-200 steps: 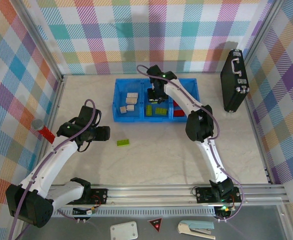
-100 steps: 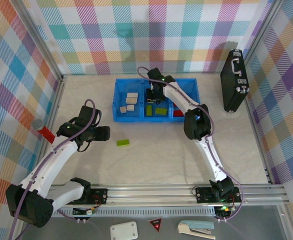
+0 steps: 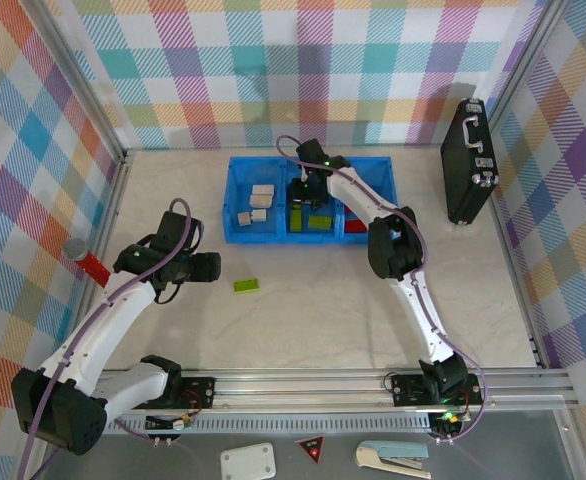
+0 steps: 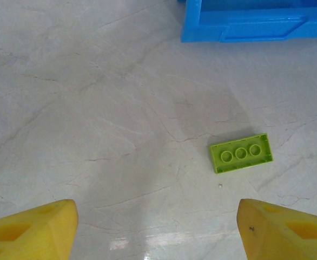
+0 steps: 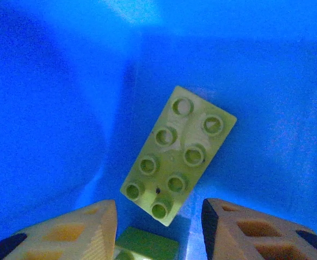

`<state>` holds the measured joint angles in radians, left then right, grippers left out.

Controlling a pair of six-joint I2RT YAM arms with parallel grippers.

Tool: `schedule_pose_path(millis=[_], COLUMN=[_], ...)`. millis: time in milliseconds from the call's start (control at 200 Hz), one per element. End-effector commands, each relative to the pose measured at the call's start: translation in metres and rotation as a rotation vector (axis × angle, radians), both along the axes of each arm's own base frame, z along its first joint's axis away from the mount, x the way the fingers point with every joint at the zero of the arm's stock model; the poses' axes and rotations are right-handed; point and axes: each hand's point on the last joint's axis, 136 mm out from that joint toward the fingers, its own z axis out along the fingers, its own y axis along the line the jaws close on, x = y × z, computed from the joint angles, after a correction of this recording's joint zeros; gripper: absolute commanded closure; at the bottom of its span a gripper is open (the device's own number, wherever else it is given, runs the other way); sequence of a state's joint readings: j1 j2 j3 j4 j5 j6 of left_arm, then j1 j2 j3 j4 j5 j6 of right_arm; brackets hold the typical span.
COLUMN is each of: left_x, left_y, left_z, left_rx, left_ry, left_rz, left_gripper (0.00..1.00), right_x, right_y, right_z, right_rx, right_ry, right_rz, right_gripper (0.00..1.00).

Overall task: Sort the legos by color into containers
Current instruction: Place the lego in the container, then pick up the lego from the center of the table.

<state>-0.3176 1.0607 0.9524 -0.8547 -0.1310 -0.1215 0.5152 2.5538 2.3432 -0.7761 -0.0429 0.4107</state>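
Left jaws hang well above the pale desk (image 3: 323, 310) in my top view, just left of a lone lime brick (image 3: 246, 285) that lies flat on the desk, well short of the blue tray (image 3: 263, 238). Right jaws are down inside the tray's middle compartment, the arm reaching over its front wall. From up here I cannot tell how either pair stands. Cream bricks (image 3: 263, 190) sit in the left compartment, lime bricks (image 3: 320, 222) in the middle, and a red brick (image 3: 357, 212) in the right one. On the left wrist camera I see the yellow fingertips (image 4: 31, 230) spread wide at the two bottom corners with nothing between them; the lone lime brick lies ahead, nearer the right-hand tip and studs down, and a corner of the tray shows at the top. On the right wrist camera the pads (image 5: 72, 233) stand parted, and an eight-stud lime brick (image 5: 177, 154) lies tilted on blue plastic just beyond them, touching neither as far as I can see. A darker green brick (image 5: 147, 246) peeks out low between the pads.
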Motion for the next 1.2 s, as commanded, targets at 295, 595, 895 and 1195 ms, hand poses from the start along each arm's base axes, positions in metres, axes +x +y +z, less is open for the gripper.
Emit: schedule_pose_path(millis=[295,595,895,1195], left_x=[0.003,0.002,0.003,0.003], left_y=[-0.001,-0.001,0.002,0.003], left_z=[-0.002,0.0,0.001,0.005], left_rx=[-0.012,-0.013,-0.002,-0.004], left_ry=[-0.004,-0.007,-0.013,-0.035], left_rz=[-0.009,-0.01,-0.001,0.013], left_gripper=[0.23,0.23,0.23,0.23], right_x=[-0.027,-0.07,-0.122,-0.176], right_y=[-0.003,-0.013,-0.021,-0.003], right_z=[0.064,0.079,0.086,0.082], right_rx=[0.051,-0.043,-0.107,-0.127], right_ry=[-0.052,-0.051,-0.01,0.042], right_rz=[0.031,0.125,0.139,0.11], right_gripper=[0.53,0.53,0.53,0.51])
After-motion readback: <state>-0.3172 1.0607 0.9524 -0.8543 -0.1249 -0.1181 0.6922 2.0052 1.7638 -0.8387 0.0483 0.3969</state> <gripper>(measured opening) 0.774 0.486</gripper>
